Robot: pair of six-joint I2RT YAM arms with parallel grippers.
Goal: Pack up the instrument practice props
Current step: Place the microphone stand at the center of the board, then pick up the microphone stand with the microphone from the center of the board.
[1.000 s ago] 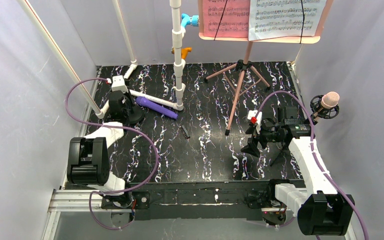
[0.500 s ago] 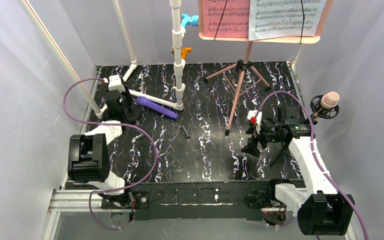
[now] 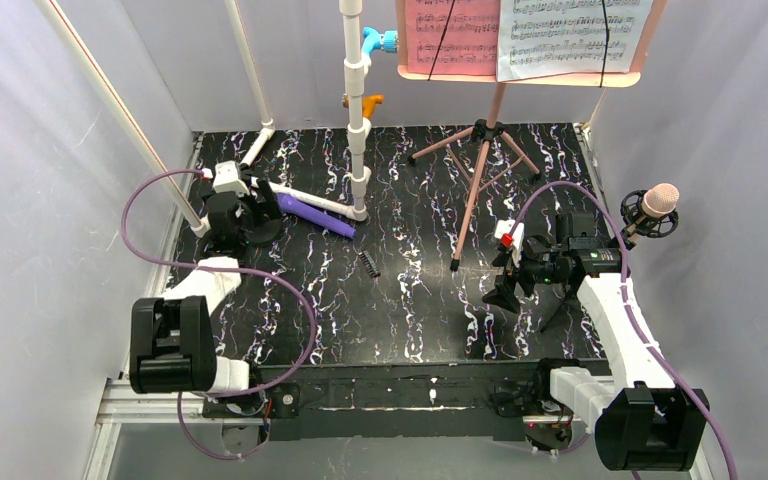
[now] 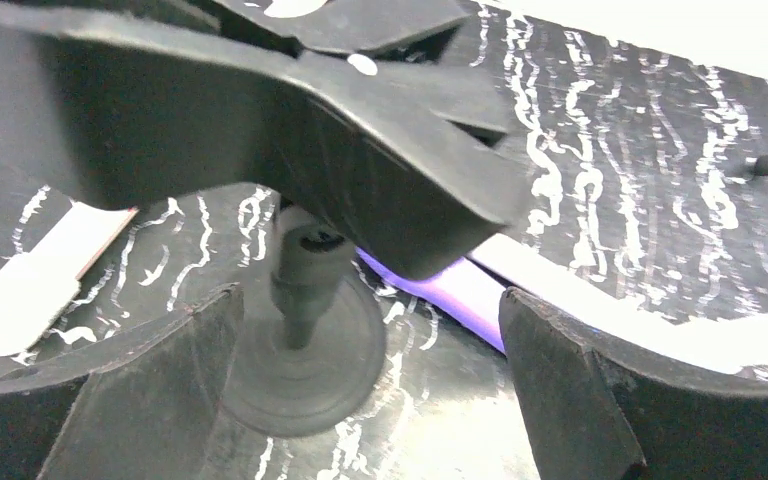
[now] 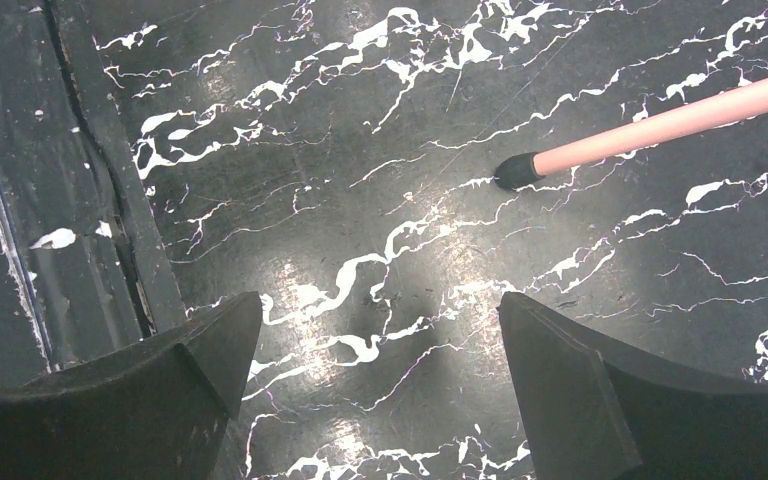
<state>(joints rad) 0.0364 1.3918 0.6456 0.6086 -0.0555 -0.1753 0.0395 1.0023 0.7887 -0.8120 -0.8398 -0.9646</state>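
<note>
Left arm reaching forward to far-left of table; left gripper (image 3: 230, 208) angled down over black round base (image 4: 305, 360), fingers spread, holding nothing. Purple tube (image 3: 315, 213) lies flat just beside. Pink music stand (image 3: 480, 165) upright. Right arm bent; right gripper (image 3: 508, 287) low near stand foot, fingers apart, empty.

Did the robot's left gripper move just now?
Yes. The left gripper shifted slightly back, toward the robot's base.

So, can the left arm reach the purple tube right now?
Probably not directly: a black round-footed post stands between the open left pincer and the purple tube just behind it.
</note>
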